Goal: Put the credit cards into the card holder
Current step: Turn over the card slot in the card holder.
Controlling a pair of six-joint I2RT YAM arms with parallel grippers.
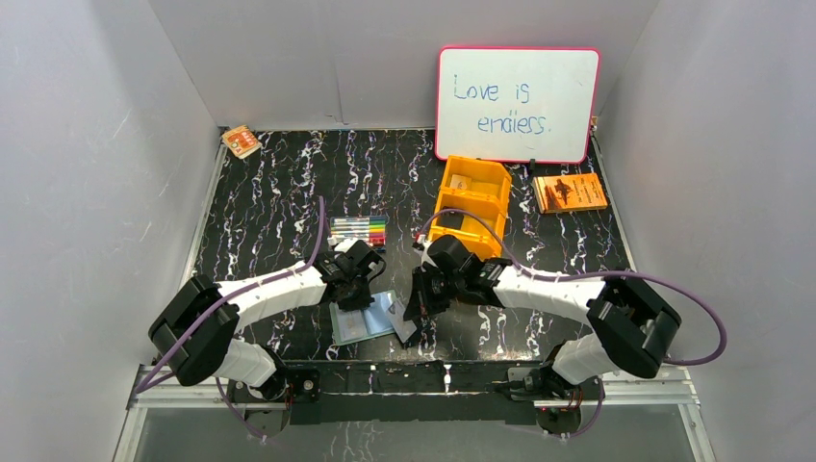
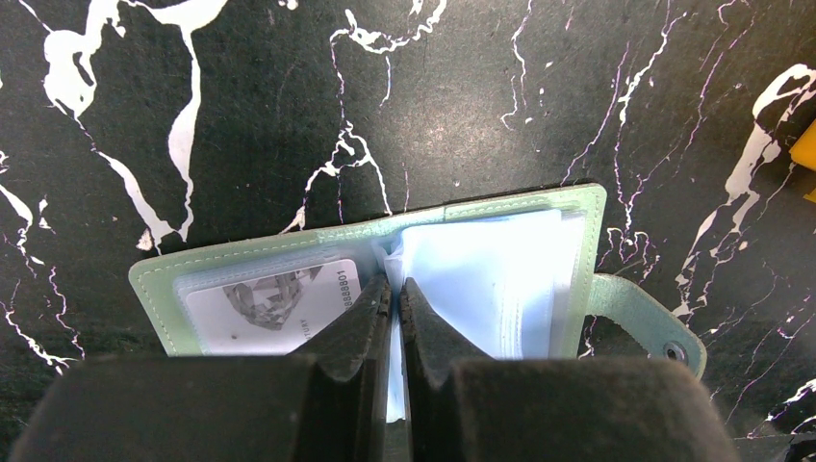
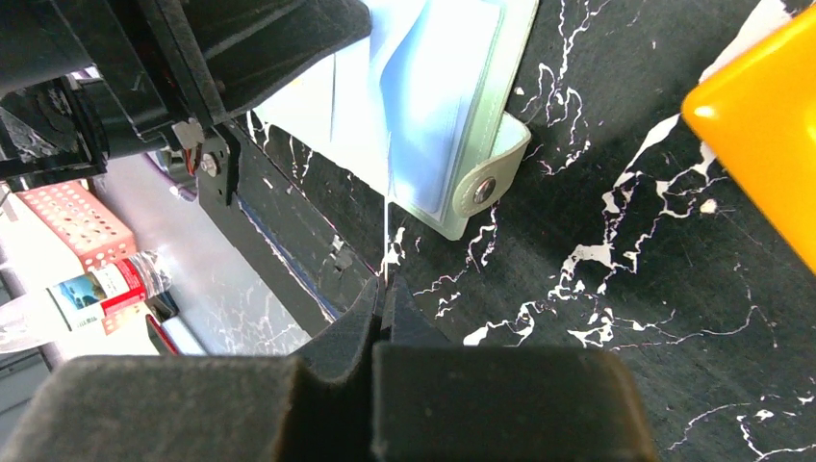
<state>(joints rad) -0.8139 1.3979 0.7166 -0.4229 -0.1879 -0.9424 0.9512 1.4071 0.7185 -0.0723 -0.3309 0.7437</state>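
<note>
- The black marble table carries the card holder, lying open at its front edge between the arms.
- Left gripper is pressed together on one of the holder's pale blue pocket leaves.
- Right gripper pinches a thin whitish credit card edge-on, near the holder's tab.
- A grey card sits in the left pocket.

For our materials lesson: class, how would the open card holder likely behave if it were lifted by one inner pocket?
The card holder would probably sag and fan open: its thin clear pockets look floppy. It seems light, holding one visible card. The smooth plastic may slip when pinched.
</note>
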